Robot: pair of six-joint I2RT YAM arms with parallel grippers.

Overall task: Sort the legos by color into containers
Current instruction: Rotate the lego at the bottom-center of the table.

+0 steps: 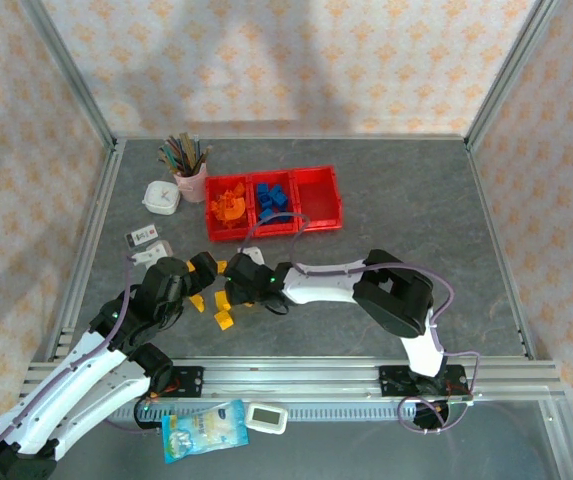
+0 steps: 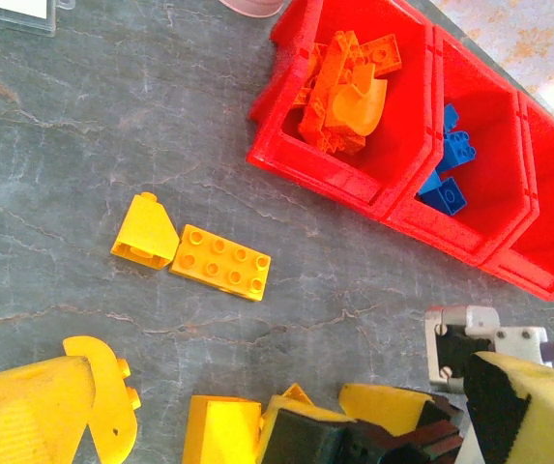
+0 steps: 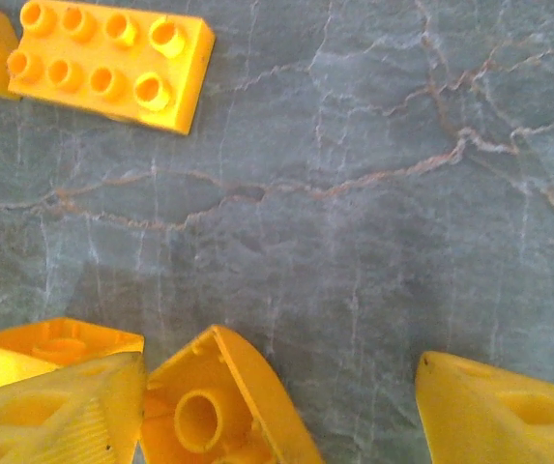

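Three joined red bins (image 1: 321, 195) sit at upper centre of the top view. The leftmost bin holds orange legos (image 1: 228, 205) and the middle bin holds blue legos (image 1: 274, 198). Several yellow legos (image 1: 224, 318) lie on the grey table (image 1: 416, 200) below the bins, left of centre.

At centre left of the left wrist view, a flat eight-stud brick (image 2: 220, 262) lies just beside a sloped piece (image 2: 146, 230).

Fingers of the left gripper (image 2: 281, 391) are spread wide around loose yellow pieces, clamping none.

Fingers of the right gripper (image 3: 277, 387) are spread wide. An upturned yellow piece (image 3: 209, 411) rests against the lower-left finger (image 3: 54, 416), unclamped.
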